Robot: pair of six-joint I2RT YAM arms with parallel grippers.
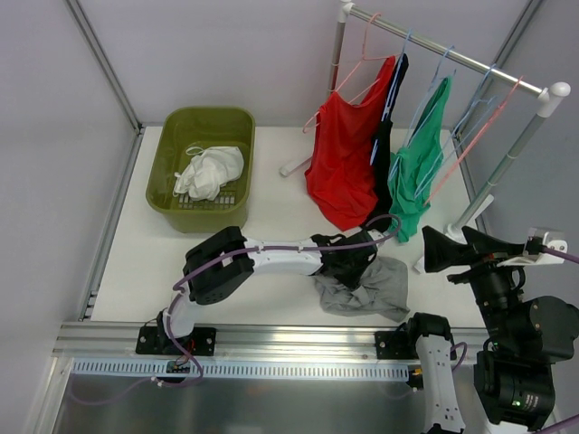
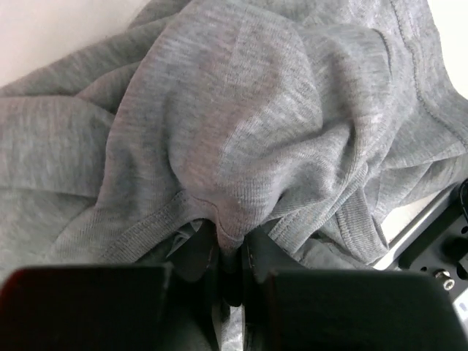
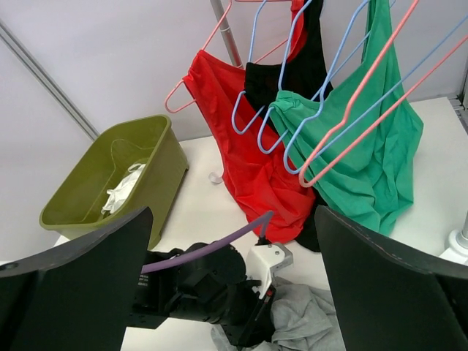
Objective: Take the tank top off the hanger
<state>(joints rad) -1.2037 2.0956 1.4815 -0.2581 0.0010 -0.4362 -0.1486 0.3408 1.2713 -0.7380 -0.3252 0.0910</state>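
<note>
- The grey tank top [image 1: 378, 291] lies crumpled on the table [image 1: 271, 212], at about 5 o'clock from the table's middle. It is clear of any hanger, so I judge the pulling-off step done for this garment.
- The left gripper [image 2: 232, 250] is pinched shut on a raised fold of the grey cloth, and the wrist view shows the fabric bunched between the fingers.
- The right gripper [image 1: 440, 250] is held up at 3 o'clock with its fingers spread wide and nothing in them, facing the rack [image 1: 452, 51].
- The next move probably calls for a short drag of the cloth along the table, then a release. In the basket [image 1: 172, 136] at 10 o'clock a white garment [image 1: 210, 170] already lies.
- The grip is only on one fold, so the rest will drag.
- The grey cloth is a soft, fine-ribbed knit with stitched hems, limp and deeply creased.
- The basket is olive plastic, rectangular, with solid walls and a slotted floor.
- At 1 o'clock a red top [image 1: 342, 155], a black top [image 1: 385, 145] and a green top [image 1: 418, 174] hang on thin pink and blue wire hangers.
</note>
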